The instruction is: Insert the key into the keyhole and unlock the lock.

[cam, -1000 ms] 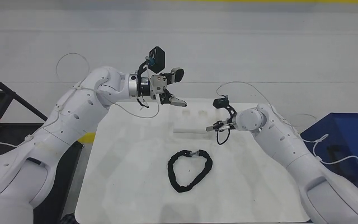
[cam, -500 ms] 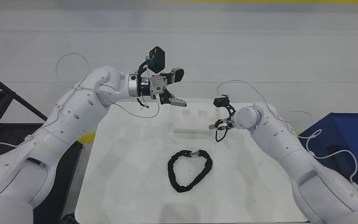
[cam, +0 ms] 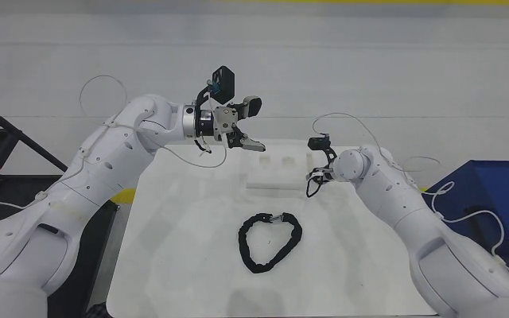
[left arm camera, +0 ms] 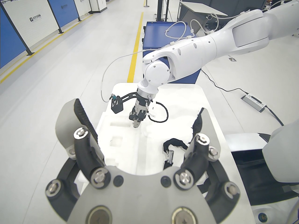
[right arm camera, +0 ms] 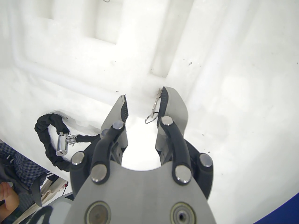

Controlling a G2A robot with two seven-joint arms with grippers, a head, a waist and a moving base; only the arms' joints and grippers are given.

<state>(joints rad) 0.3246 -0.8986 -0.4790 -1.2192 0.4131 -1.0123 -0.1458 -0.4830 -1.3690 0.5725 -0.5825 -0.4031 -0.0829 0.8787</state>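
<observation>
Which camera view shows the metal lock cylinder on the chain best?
The right wrist view: the lock cylinder lies near, its keyhole end turned to the camera. The left wrist view shows it smaller, from the side; the top view a tiny glint on the chain.

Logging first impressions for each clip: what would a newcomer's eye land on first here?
The black chain lock, looped in the middle of the white table, stands out first. Next comes the right pincer, open and low over the foam tray, the key on its ring against one finger. The left pincer hangs open above the table's far edge.
</observation>
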